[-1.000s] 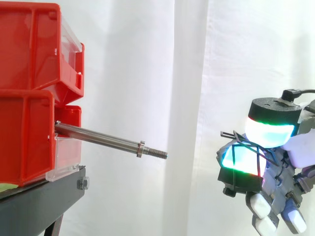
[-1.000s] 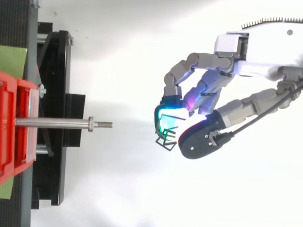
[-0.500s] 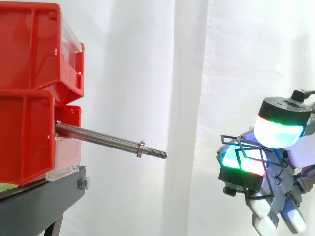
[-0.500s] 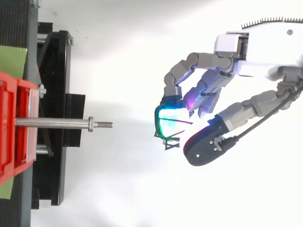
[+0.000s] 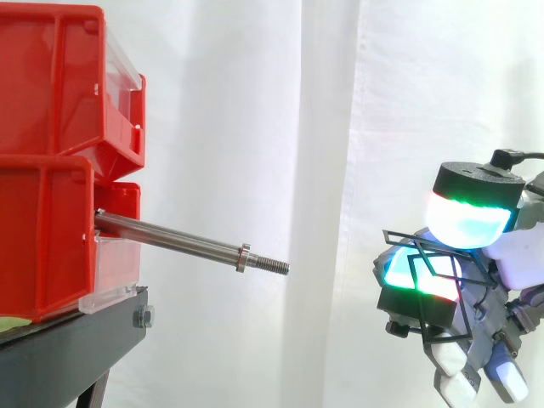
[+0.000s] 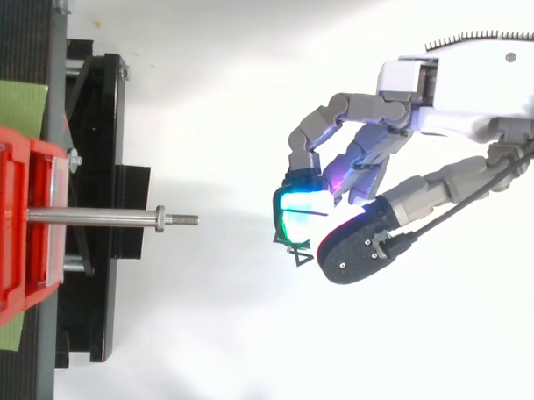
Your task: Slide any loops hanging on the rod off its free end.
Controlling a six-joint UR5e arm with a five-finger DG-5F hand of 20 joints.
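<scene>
Wire loops (image 5: 422, 259), thin and black, are with the hand (image 6: 446, 92), not on the rod (image 5: 170, 240). From where I stand beside it, the hand is curled in on itself: one bent fingertip (image 5: 406, 280) glows cyan and green, and the thumb (image 5: 472, 217), white-green under its black cap, sits just above it. The loops drape around that fingertip pad and stick out past it towards the rod, caught in the narrow gap under the thumb. So the hand is closed on them in a light pinch, its other fingers tucked down below.

Looking down from above, the same bundle of wire (image 6: 296, 251) pokes out between the fingertip and the thumb tip, on the side of the hand that faces the rod.

That rod lies well apart from the hand, straight out in front of the fingertips and about level with them. Its threaded free end (image 5: 272, 266) points at the hand, with a small collar (image 5: 243, 257) just behind the thread. Open space before the white curtain (image 5: 255, 127) lies between the tip and the loops. The rod's shaft is bare. Its far end, the one away from the hand, runs into the red bins (image 5: 51, 170) stacked on the black stand (image 5: 68, 348).
</scene>
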